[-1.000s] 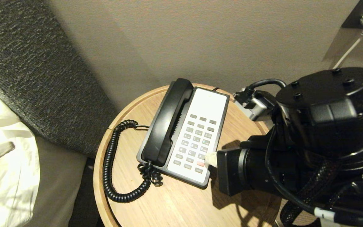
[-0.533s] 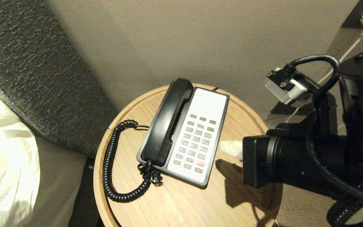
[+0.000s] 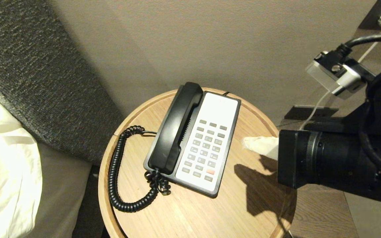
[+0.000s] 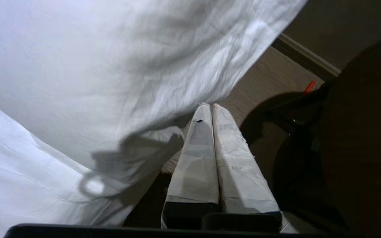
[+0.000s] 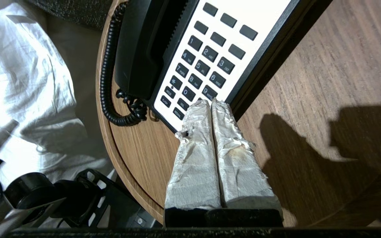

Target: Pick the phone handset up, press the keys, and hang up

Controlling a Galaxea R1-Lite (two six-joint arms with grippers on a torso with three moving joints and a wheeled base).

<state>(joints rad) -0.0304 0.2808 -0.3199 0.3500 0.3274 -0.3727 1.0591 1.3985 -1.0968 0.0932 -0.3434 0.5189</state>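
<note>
A beige wall [image 3: 230, 39] is seen behind the scene, and a dark grey textured headboard [image 3: 28, 72] is set at the left of the head view. White bedding [image 3: 5, 172] is seen below the headboard; in the left wrist view the same white sheet [image 4: 94, 66] fills most of the frame.

A round wooden worktop [image 3: 190, 211] with a raised rim carries the black desk phone [image 3: 193, 138]. The phone base lies at a slant, its long axis running from near the wall toward the front edge.

The right arm [image 3: 342, 162], a black cylinder, is extended from the right over the worktop's edge, and a shadow is cast by it on the wood. A silver wrist camera block [image 3: 337, 77] is mounted above it.

The phone handset [image 3: 175, 129] is seated in its cradle along the left side of the base. Its black coiled cord [image 3: 117, 175] loops over the wood at the left and is joined to the handset's near end.

The keys [image 3: 207, 152], grey with one red button, are set in the white faceplate on the right half of the base.

The right end effector [image 5: 209, 103], wrapped in white tape, is pressed together with nothing between the fingers; its tip is held over the worktop just beside the phone's right edge, apart from the keys in the head view.

The left end effector [image 4: 209, 105], likewise taped, is pressed together, empty, beside the sheet.
</note>
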